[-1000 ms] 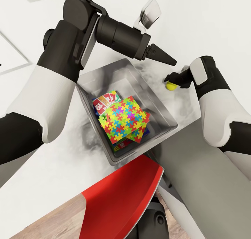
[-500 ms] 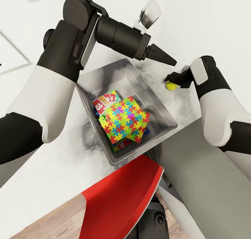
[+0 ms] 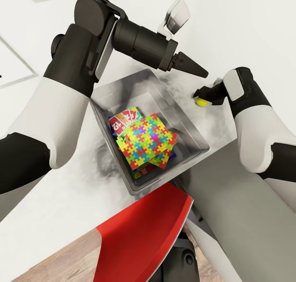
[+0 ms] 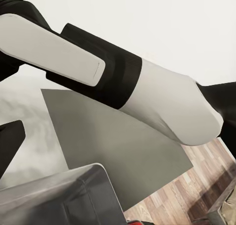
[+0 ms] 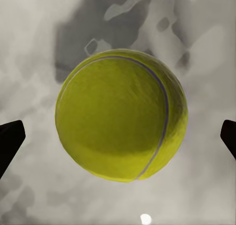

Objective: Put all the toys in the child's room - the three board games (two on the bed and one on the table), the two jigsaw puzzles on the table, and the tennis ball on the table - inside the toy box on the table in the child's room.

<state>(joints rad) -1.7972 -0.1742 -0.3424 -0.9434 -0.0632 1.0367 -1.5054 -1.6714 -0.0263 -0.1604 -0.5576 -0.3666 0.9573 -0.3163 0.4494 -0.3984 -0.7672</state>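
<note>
The right wrist view showed the tennis ball (image 5: 121,114) lying on the counter (image 5: 34,195) between the spread right fingers (image 5: 10,141), untouched. The head view showed it near the counter's edge, beside the toy box (image 3: 187,128) holding puzzles (image 3: 147,142). The left fingers (image 3: 193,66) hovered closed above.

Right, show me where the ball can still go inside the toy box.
The far end of the toy box is bare grey floor, bordered by its far walls and the jigsaw puzzles. The near end is crowded: puzzles stacked over board games. The tennis ball sits on the table beside the box, under the right end effector.
</note>
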